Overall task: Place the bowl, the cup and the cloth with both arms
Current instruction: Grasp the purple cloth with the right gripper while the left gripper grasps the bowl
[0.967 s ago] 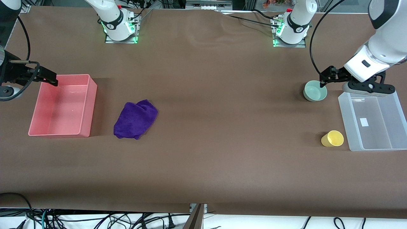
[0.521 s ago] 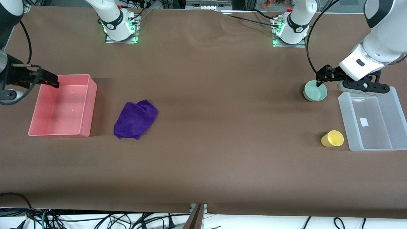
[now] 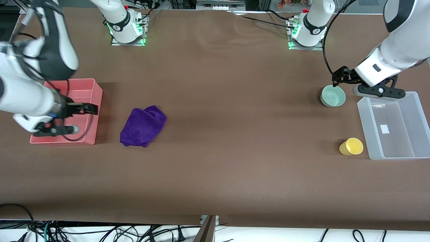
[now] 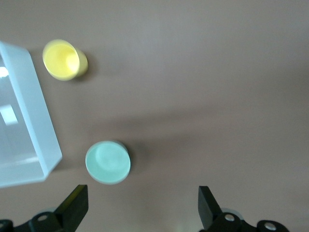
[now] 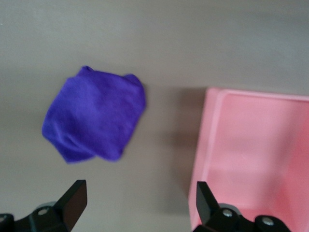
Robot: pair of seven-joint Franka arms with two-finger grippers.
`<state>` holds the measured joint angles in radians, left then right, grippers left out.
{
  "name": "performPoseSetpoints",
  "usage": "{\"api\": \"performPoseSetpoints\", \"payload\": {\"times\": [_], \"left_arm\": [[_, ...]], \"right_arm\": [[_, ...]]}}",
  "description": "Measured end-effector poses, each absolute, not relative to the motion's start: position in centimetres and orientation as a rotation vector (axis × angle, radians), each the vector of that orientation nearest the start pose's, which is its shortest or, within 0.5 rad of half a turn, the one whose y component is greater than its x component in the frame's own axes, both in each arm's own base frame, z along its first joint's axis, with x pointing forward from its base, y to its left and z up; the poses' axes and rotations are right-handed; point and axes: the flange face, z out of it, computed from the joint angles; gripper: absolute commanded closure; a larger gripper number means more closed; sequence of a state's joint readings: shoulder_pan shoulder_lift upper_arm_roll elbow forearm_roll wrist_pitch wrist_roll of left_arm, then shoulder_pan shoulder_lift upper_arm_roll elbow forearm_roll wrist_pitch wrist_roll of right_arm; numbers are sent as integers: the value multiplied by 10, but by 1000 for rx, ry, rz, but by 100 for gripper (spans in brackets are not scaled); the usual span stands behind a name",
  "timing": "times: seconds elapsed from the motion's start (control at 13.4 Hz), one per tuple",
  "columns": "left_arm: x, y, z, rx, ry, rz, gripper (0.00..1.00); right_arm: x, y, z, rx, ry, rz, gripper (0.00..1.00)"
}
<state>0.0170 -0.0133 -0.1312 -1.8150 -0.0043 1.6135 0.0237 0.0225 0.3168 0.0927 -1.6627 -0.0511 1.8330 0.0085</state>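
Observation:
The mint-green bowl (image 3: 333, 96) stands upright at the left arm's end of the table, beside a clear bin; it also shows in the left wrist view (image 4: 107, 162). The yellow cup (image 3: 351, 146) stands upright nearer to the front camera, also in the left wrist view (image 4: 64, 59). The purple cloth (image 3: 143, 126) lies crumpled beside the pink bin and shows in the right wrist view (image 5: 94, 118). My left gripper (image 3: 337, 78) hangs open and empty high above the bowl. My right gripper (image 3: 91, 109) is open and empty over the pink bin's wall nearest the cloth (image 5: 140, 200).
An empty pink bin (image 3: 74, 80) stands at the right arm's end of the table, also in the right wrist view (image 5: 251, 154). An empty clear plastic bin (image 3: 403, 134) stands at the left arm's end, also in the left wrist view (image 4: 24, 121). Brown table cover lies between them.
My right arm has swung across the pink bin toward the cloth, bringing its gripper over the bin's wall. My left gripper has shifted slightly above the bowl. Nothing was grasped.

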Motion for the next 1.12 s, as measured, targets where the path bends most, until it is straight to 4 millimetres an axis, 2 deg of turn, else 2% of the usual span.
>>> {"api": "performPoseSetpoints", "payload": {"times": [0.15,0.3,0.52,0.67,0.82,0.89,0.97,1.04,1.12], "left_arm": [[535,-51,485,-3104,281,441,0],[536,-29,442,-3107,416,508,1],[530,5,384,-3049,717,474,1],[522,22,351,-3000,920,396,1],[509,39,313,-2941,1128,293,1],[500,46,293,-2915,1209,259,2],[492,53,274,-2894,1280,241,3],[486,62,258,-2877,1342,232,4],[482,74,243,-2866,1389,223,7]], "right_arm": [[623,86,357,-3146,-151,161,0],[617,113,311,-3135,-117,146,0],[616,147,253,-3116,-150,129,0],[615,155,219,-3106,-164,141,0],[612,158,198,-3102,-169,157,0],[612,159,193,-3099,-171,153,9],[612,161,189,-3098,-172,147,30],[612,162,186,-3096,-173,144,58],[612,162,183,-3095,-174,145,81]]}}
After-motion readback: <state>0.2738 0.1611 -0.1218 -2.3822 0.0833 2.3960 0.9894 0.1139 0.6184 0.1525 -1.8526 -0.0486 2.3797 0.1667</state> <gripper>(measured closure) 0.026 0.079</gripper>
